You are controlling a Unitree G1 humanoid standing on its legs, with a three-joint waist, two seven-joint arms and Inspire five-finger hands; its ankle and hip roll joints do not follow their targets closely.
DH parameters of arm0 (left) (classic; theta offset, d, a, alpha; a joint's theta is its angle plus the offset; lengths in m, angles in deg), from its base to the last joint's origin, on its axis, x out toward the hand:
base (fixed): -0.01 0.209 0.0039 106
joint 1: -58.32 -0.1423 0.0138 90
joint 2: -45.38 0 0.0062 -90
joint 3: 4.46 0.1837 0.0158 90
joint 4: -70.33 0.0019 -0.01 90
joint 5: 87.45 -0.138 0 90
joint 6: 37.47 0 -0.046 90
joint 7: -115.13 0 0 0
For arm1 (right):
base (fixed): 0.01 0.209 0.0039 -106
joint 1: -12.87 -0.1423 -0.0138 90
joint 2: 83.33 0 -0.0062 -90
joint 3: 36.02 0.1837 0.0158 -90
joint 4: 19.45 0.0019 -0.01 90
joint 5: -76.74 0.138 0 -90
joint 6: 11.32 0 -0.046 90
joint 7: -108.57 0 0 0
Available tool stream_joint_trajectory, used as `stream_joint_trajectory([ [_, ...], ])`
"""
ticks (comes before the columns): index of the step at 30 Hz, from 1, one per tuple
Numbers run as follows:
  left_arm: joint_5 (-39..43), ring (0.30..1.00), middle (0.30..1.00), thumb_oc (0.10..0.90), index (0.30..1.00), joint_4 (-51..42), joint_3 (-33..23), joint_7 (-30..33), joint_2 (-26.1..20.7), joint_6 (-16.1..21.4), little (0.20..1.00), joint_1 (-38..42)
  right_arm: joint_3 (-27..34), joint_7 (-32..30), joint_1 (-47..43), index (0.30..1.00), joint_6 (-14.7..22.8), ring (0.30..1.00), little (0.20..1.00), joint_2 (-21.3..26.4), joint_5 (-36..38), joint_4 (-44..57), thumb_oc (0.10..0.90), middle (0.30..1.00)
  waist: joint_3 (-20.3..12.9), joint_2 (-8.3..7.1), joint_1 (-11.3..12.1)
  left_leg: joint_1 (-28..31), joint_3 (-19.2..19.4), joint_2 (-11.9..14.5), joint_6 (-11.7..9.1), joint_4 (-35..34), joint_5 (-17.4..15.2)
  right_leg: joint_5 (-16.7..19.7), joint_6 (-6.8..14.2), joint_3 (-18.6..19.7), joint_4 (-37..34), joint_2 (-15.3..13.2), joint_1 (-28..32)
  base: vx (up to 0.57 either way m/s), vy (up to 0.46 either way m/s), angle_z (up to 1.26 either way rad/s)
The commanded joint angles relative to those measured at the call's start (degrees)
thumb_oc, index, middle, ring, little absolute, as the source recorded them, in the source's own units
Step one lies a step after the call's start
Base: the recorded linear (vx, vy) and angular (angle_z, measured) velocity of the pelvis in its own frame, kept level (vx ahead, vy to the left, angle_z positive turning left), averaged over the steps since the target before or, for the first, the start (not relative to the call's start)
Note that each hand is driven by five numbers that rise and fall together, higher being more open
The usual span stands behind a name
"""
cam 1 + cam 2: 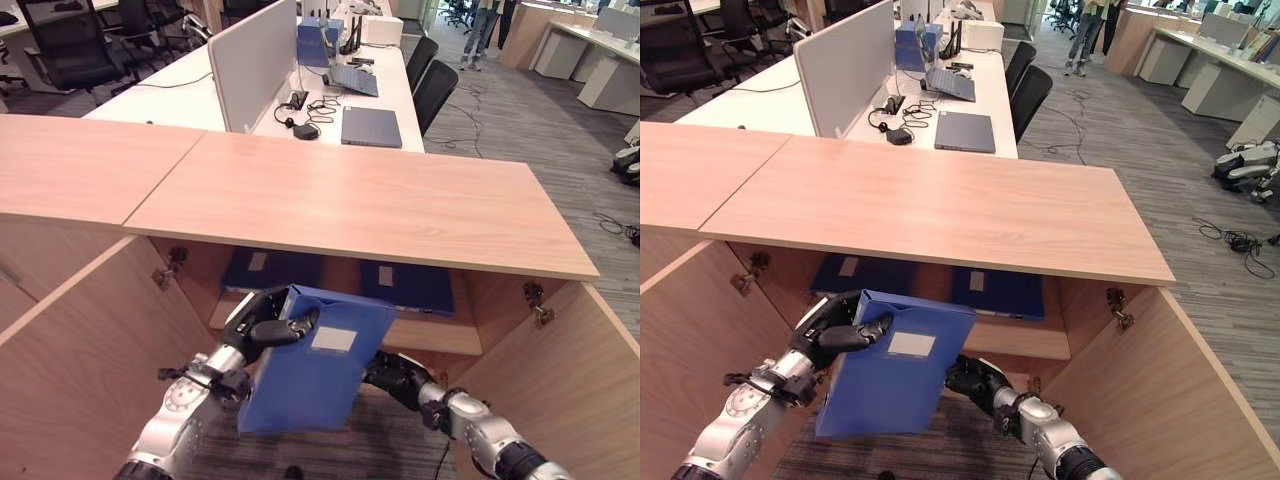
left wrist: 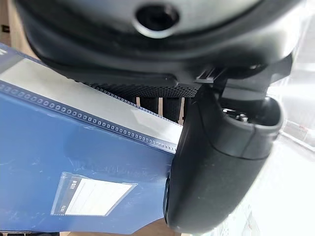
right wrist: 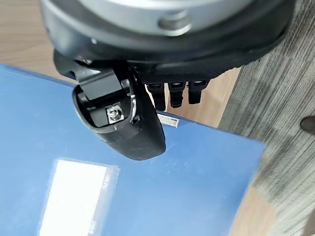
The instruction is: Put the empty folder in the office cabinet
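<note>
Blue folder (image 1: 310,370) was held upright before the open cabinet (image 1: 400,330) shelf, clamped by left hand (image 1: 262,325) fingers; a tilt could snag the shelf edge

An open-plan office: long white desk (image 1: 200,95) rows with a grey divider screen (image 1: 255,60), laptops (image 1: 371,126), black swivel chairs (image 1: 65,45), grey carpet tiles (image 1: 530,130), and a low wooden office cabinet (image 1: 360,200) with open doors holding blue folders (image 1: 420,285) on its shelf
</note>
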Motion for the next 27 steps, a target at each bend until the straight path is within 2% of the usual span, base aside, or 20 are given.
stream_joint_trajectory([
  [1,-2.94,0.300,0.300,0.400,0.300,-3.01,-1.55,-2.86,1.06,7.14,0.300,8.89,1.77,3.62,-6.06,0.900,2.99,0.900,0.900,1.44,-2.96,2.91,0.800,0.900,-1.70,-1.04,-0.16,1.78,0.43,-1.71,0.80,-0.11,-7.46,-2.87,1.69,1.72,0.63,-0.36,-1.28,0.02,-0.010,-0.03],
  [4,-5.01,0.300,0.300,0.400,0.300,-0.69,-3.73,-2.36,0.34,7.31,0.300,8.83,5.11,3.68,-5.28,0.900,2.71,0.900,0.900,3.78,-2.28,1.74,0.800,0.900,-1.81,-1.27,-0.36,1.78,0.59,-1.65,0.71,-0.11,-7.53,-2.82,1.74,1.92,0.57,-0.32,-1.28,0.01,-0.009,-0.04],
  [9,-5.23,0.300,0.300,0.400,0.300,1.21,-5.58,-1.68,0.08,7.40,0.300,8.87,9.34,3.03,-4.73,0.900,2.82,0.900,0.900,4.78,0.80,0.19,0.800,0.900,-2.02,-1.40,-0.55,1.92,0.77,-1.57,0.71,-0.11,-7.65,-2.83,1.80,1.97,0.54,-0.28,-1.22,0.00,0.000,0.00],
  [12,-3.94,0.300,0.300,0.400,0.300,1.84,-6.42,-1.21,0.80,7.67,0.300,9.12,11.96,2.08,-4.47,0.900,3.37,0.900,0.900,3.54,4.42,-0.69,0.800,0.900,-2.14,-1.36,-0.74,2.01,0.83,-1.60,0.75,-0.11,-7.74,-2.89,1.78,2.08,0.57,-0.27,-1.26,0.00,0.000,0.00],
  [16,-2.62,0.300,0.300,0.400,0.300,1.63,-6.12,-1.54,1.12,7.57,0.300,9.74,12.59,1.25,-4.79,0.900,3.73,0.900,0.900,1.98,4.78,-2.90,0.800,0.900,-2.19,-1.26,-0.71,2.07,0.83,-1.61,0.77,-0.11,-7.79,-2.93,1.74,2.00,0.55,-0.23,-1.20,0.00,0.000,0.00],
  [22,4.14,0.300,0.300,0.400,0.300,-2.67,-5.19,-3.86,2.84,7.13,0.300,9.35,12.50,0.73,-5.17,0.900,3.81,0.900,0.900,-1.44,6.92,-6.02,0.800,0.900,-2.02,-1.02,-0.62,2.11,0.57,-1.74,0.91,-0.11,-7.78,-2.88,1.68,1.98,0.62,-0.26,-1.24,0.00,0.000,0.00],
  [27,5.67,0.300,0.300,0.400,0.300,-4.46,-4.08,-4.19,3.38,7.24,0.300,10.29,11.02,0.81,-5.79,0.900,3.58,0.900,0.900,-3.91,7.68,-7.61,0.800,0.900,-1.88,-0.97,-0.56,2.17,0.51,-1.88,0.97,-0.11,-7.79,-2.90,1.62,2.06,0.59,-0.23,-1.15,0.00,0.000,0.00],
])
